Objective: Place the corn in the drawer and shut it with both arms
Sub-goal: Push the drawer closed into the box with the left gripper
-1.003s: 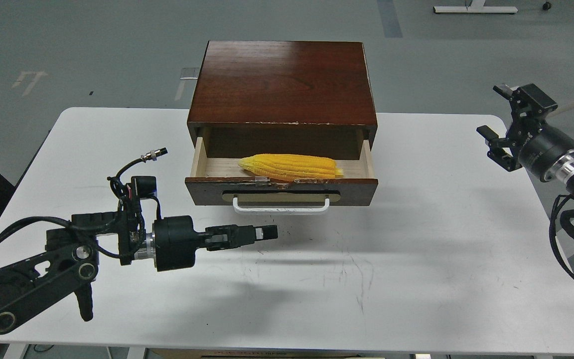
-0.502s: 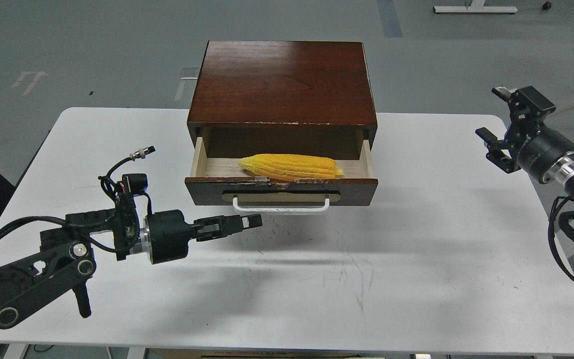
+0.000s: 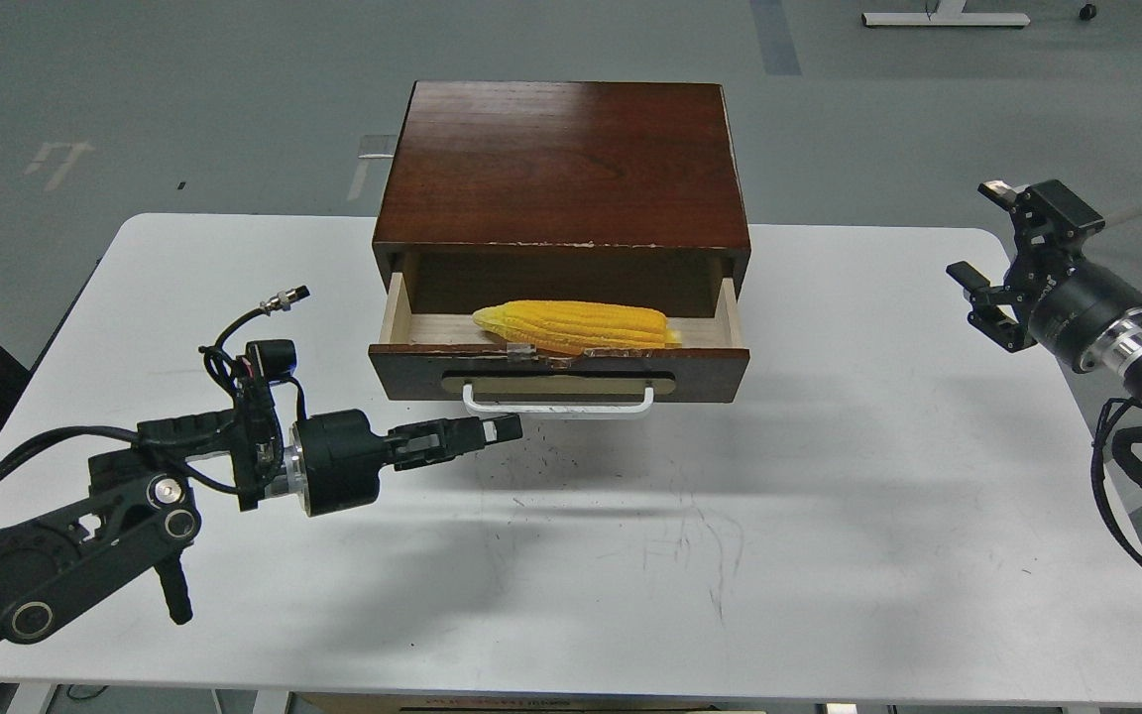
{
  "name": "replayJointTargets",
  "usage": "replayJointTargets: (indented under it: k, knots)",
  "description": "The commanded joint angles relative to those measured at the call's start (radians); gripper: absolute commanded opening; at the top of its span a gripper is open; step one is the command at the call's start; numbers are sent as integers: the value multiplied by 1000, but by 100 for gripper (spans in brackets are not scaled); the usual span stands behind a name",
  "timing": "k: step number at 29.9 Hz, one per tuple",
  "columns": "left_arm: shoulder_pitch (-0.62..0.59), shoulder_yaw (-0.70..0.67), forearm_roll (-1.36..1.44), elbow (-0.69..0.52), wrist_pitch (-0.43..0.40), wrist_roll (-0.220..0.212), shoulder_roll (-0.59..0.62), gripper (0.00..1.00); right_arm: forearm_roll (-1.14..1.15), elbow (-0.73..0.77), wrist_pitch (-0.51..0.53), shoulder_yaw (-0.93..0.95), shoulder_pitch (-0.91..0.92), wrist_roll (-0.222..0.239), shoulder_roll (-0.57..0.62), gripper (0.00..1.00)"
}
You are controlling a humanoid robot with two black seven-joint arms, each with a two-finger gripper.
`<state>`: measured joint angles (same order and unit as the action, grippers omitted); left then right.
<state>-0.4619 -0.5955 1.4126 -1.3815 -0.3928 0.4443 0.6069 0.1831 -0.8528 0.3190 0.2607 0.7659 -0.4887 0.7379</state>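
Observation:
The yellow corn [image 3: 571,328] lies lengthwise in the open drawer [image 3: 559,374] of the dark wooden box [image 3: 563,164]. The drawer's front carries a white bar handle [image 3: 558,406]. My left gripper [image 3: 510,427] points right, just below the left end of the handle and close to the drawer front. Its fingers are together and hold nothing; I cannot tell whether they touch the drawer. My right gripper [image 3: 982,230] hovers above the table's right edge, far from the box, open and empty.
The box stands at the back middle of the white table [image 3: 630,555]. My left arm [image 3: 85,535] lies over the front left of the table. Cables [image 3: 1126,466] hang from my right arm at the right edge.
The drawer front has slid a little back into the box. My left gripper drew left, then moved toward the drawer front. My right gripper sank slightly.

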Motion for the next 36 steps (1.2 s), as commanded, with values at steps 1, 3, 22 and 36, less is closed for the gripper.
replayJointTargets:
  k: [1,3,22,36]
  knots:
    - [-3,0,-1,9,9,-1,-3,0,-1,0,0,0,-5,0,0,100]
    - [-3,-1,-1,13,14,-1,-4,0,1,0,0,0,-7,0,0,100]
    - [-35,-29,-4,94,45,-2,-30,0,1,0,-5,0,-19,0,0,100]
    - [-67,-27,-6,173,45,-1,-58,0,1,1,-5,0,-22,0,0,100]
